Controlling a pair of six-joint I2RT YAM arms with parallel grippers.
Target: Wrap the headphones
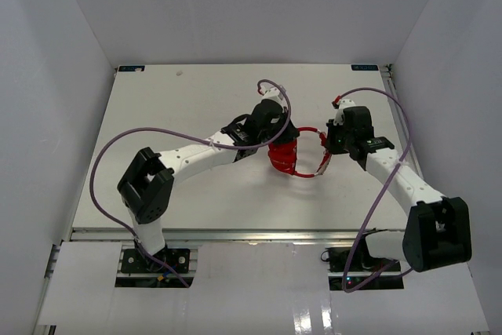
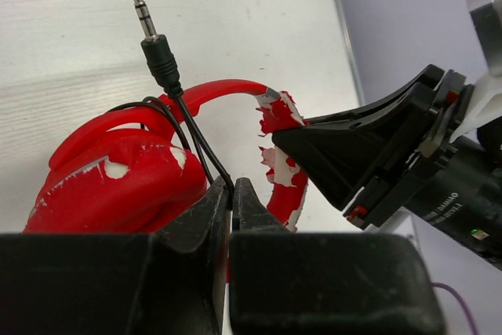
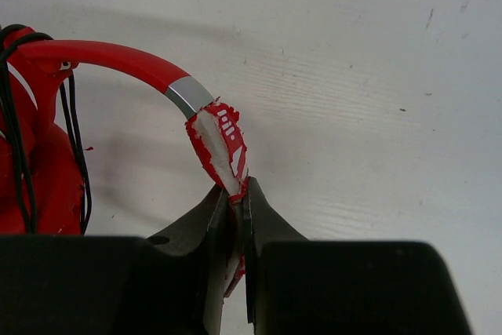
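Observation:
The red headphones [image 1: 286, 156] are held up over the table's middle, between the two arms. Their cups [image 2: 118, 182] are folded together, and the thin dark cord [image 2: 196, 135] runs over them. My left gripper [image 2: 232, 194] is shut on the cord just below the plug [image 2: 157, 45], which sticks up free. My right gripper [image 3: 237, 198] is shut on the worn, white-marked part of the headband [image 3: 220, 143]. In the top view the left gripper [image 1: 276, 137] is at the cups and the right gripper [image 1: 329, 140] is at the headband's right side.
Thick purple robot cables [image 1: 110, 154] loop over both arms. The white table [image 1: 196, 100] is walled on three sides. The right gripper's body [image 2: 376, 147] shows close to the headband in the left wrist view.

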